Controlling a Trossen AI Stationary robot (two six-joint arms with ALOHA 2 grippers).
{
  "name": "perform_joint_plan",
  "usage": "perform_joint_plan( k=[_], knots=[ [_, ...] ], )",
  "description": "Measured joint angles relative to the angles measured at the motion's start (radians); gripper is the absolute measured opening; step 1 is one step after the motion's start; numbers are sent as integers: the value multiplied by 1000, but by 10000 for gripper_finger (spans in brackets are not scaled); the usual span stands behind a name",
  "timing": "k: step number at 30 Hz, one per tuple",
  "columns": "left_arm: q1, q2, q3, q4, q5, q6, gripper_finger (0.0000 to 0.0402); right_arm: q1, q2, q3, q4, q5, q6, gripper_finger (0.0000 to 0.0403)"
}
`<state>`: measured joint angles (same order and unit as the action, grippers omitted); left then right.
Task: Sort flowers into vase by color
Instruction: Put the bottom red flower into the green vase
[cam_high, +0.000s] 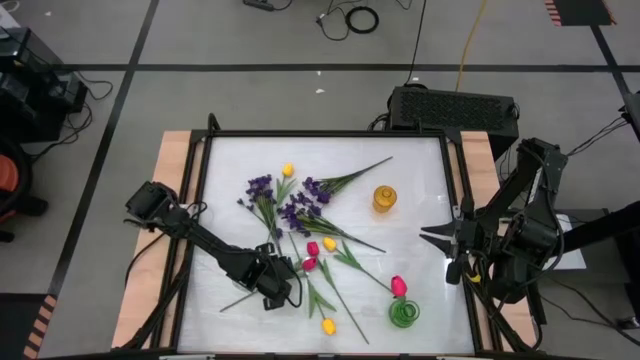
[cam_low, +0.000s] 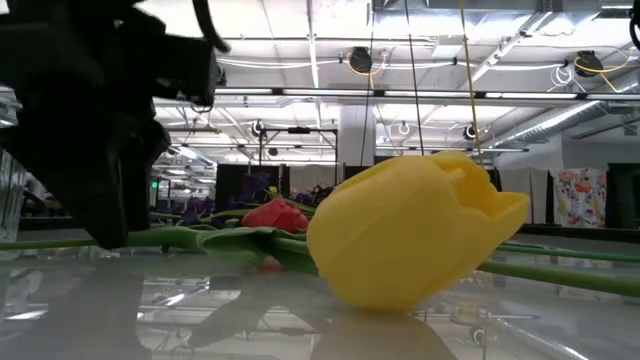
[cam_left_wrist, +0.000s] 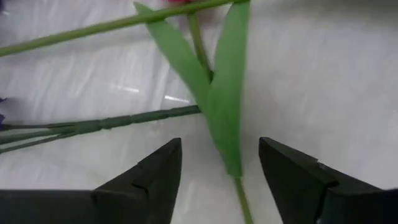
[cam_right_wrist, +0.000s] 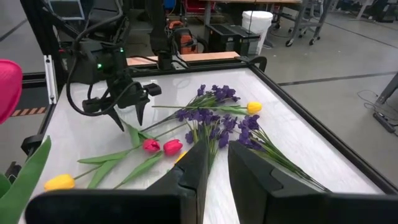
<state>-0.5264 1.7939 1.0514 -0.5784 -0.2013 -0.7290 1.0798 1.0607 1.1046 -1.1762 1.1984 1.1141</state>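
Flowers lie scattered on the white table: purple sprigs (cam_high: 300, 210), yellow tulips (cam_high: 288, 170) (cam_high: 327, 325) and two pink-red tulips (cam_high: 310, 257). In the low view, one yellow tulip (cam_low: 410, 240) lies close to the camera. Another pink tulip (cam_high: 398, 286) stands at the green vase (cam_high: 404, 313). An amber vase (cam_high: 385, 198) stands farther back. My left gripper (cam_left_wrist: 221, 162) is open and low over the table near its near edge. Its fingers stand on either side of a green tulip stem and leaf (cam_left_wrist: 224, 118) without touching them. My right gripper (cam_high: 428, 237) hangs shut and empty by the table's right edge.
A dark raised frame (cam_high: 320, 132) borders the table. Another green stem (cam_left_wrist: 112, 121) lies across the table just ahead of my left fingers. Bare table surface lies between the amber vase and my right gripper. Cables and equipment sit on the floor beyond the table.
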Motion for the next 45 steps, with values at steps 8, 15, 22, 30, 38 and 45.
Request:
perform_joint_plan(
  k=[8,15,22,30,38,45],
  knots=[
    [32,-3,-29,31,36,-15,121,0,0,0,41,1,-3,57],
    [56,-3,2,35,51,-22,43,0,0,0,51,3,-7,57],
    [75,-36,59,-30,93,-17,7,0,0,0,51,3,-7,57],
    [93,-99,195,-293,119,0,7,0,3,0,51,7,-19,57],
    [141,-109,273,-326,122,66,7,0,5,0,58,7,-19,57],
    [205,-109,315,-457,196,82,7,0,8,0,58,6,-30,57]
  ],
)
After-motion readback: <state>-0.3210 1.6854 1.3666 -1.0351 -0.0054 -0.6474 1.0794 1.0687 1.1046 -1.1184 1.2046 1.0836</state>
